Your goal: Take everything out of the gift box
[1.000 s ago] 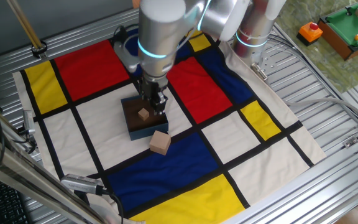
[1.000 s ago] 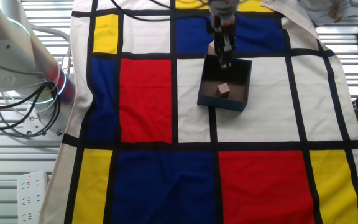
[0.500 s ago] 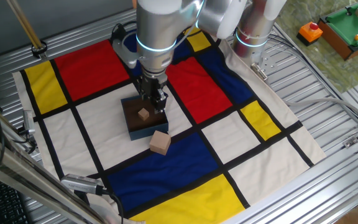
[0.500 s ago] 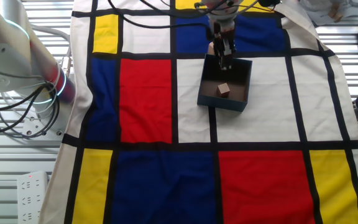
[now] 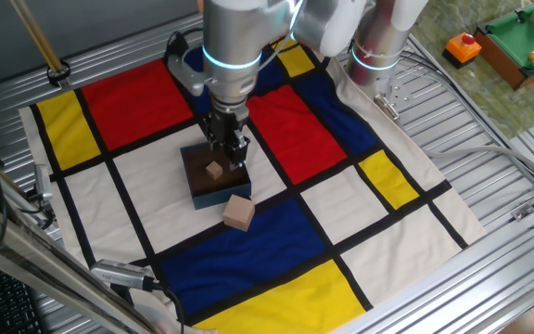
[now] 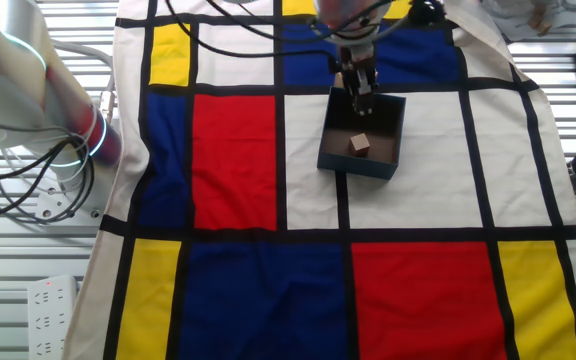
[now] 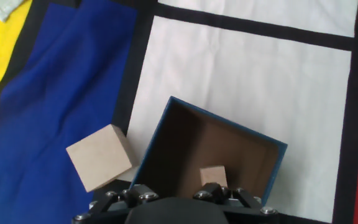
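Gripper (image 5: pixel 235 158), aperture unclear, hangs over the navy gift box (image 5: pixel 199 190) holding a small tan cube (image 5: pixel 214 170).

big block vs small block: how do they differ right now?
Size: the big block is far larger than the small block. Place: the small block lies inside the gift box; the big block rests outside on the cloth, near the box's wall. Both are light tan wooden cubes.

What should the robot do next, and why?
Probably lower the gripper onto the small block and close on it. That block is the only thing left inside the gift box; the big block already lies outside on the cloth, and the gripper hangs just above the box holding nothing.
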Controlling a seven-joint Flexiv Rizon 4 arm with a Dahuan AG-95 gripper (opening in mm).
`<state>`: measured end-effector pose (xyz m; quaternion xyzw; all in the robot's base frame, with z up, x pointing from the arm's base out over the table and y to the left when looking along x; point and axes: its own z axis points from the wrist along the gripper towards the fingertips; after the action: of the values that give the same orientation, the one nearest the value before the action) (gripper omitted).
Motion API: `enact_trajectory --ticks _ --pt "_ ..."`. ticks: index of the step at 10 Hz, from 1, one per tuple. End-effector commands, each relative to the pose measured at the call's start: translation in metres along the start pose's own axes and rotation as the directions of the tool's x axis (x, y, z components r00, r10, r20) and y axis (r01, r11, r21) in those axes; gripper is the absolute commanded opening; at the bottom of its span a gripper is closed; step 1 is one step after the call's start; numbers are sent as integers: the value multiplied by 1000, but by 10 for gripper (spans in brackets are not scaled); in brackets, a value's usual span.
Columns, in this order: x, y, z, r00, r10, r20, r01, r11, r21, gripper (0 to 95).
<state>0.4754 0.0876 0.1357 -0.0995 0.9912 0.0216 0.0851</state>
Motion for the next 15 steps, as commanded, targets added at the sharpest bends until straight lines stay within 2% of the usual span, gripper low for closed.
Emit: enact_trajectory --ticks 1,2,4,6,7,10,15 --pt "0 -8 18 999 -38 -13 37 999 -19 570" --pt "0 -13 25 998 -54 -9 54 998 -22 570" --pt "-1 -14 27 996 -85 -27 85 996 -18 570" --pt "-2 -16 33 992 -121 -28 120 992 -22 570" --pt "-1 -18 40 988 -150 -34 149 988 -25 570" --pt "0 -20 50 979 -201 -31 200 979 -35 570" --pt "2 -30 69 971 -233 -45 232 972 -32 570"
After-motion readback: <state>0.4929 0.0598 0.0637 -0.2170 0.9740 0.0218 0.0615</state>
